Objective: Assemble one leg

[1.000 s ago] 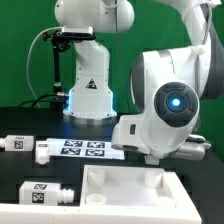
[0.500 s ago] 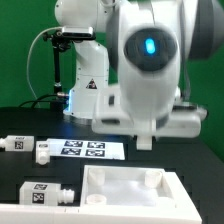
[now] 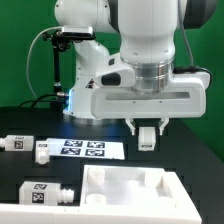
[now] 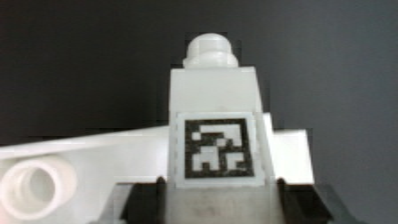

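Note:
My gripper [image 3: 148,128] hangs fingers-down above the far right part of the white panel [image 3: 110,178] and is shut on a leg [image 3: 147,140], a small white square post. In the wrist view the leg [image 4: 217,95] stands between my two dark fingers [image 4: 150,202]. Its black-and-white tag faces the camera and its rounded peg points away. The gripper [image 4: 222,206] grips the leg's near end. Beside the leg lies the panel [image 4: 80,160] with a round socket. The leg hangs clear of the panel.
The marker board [image 3: 88,150] lies behind the panel. Three more white legs lie at the exterior view's left: one [image 3: 14,144] far left, one [image 3: 41,151] by the marker board, one [image 3: 46,194] in front. A second robot's base [image 3: 85,95] stands at the back.
The arm has risen and its wrist has turned. The gripper with the leg now shows, hanging above the panel.

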You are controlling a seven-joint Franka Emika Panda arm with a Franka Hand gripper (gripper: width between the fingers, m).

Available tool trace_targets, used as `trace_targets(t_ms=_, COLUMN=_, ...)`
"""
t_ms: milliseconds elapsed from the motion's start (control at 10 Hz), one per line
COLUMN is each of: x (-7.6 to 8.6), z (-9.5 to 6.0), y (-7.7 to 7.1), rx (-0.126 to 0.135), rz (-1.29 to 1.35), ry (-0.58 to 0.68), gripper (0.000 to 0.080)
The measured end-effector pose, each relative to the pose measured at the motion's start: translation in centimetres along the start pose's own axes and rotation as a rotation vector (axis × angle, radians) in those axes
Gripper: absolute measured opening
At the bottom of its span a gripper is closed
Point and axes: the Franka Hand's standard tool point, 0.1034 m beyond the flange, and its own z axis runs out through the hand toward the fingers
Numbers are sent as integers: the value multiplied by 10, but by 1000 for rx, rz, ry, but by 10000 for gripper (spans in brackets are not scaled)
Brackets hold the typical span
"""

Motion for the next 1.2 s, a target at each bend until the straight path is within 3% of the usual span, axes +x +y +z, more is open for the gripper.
trace_targets(t_ms=300, x=38, z=-55, y=-5, rx=11, rz=-54, ry=219, gripper=285)
trace_targets(t_ms=400, x=44, z=-59, y=-12, rx=-5, rz=-83, ry=293, gripper=285)
trace_targets(t_ms=700, x=49, z=-55, y=-13, rx=5, rz=-87, ry=478, gripper=287)
trace_targets(t_ms=1100, x=85, z=-70, y=-18, rx=7, rz=-143, ry=815, gripper=287)
trace_targets(t_ms=1200, x=85, z=-68, y=-15, rx=8, rz=-142, ry=911, gripper=287)
